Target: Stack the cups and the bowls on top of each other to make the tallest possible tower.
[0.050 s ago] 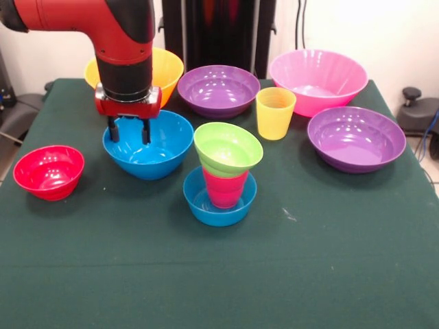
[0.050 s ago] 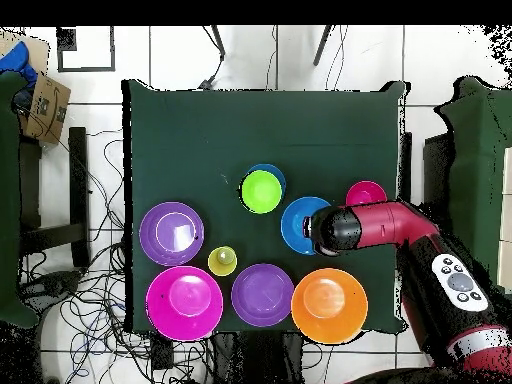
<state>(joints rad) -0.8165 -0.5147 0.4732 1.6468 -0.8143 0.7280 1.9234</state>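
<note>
Gripper [image 1: 128,130]: fingers apart, nothing held, lowered inside medium blue bowl [image 1: 148,145] | tower [image 1: 223,179] just beside | risk: bowl may be slid into tower if grip slips.

In the front view the arm [image 1: 103,31] runs off the top and left edges, so its upper part is unseen, and it covers the middle of the yellow bowl [image 1: 168,65] behind it. The green bowl [image 1: 228,149] hides the rim of the red cup [image 1: 225,188]. In the overhead view the arm's wrist covers the 3 o'clock side of the blue bowl [image 2: 296,222] and the gripper [image 1: 128,130] under it. There the green bowl hides the cup entirely, leaving only a sliver of the small blue bowl [image 2: 268,170] at 12 o'clock.
</note>
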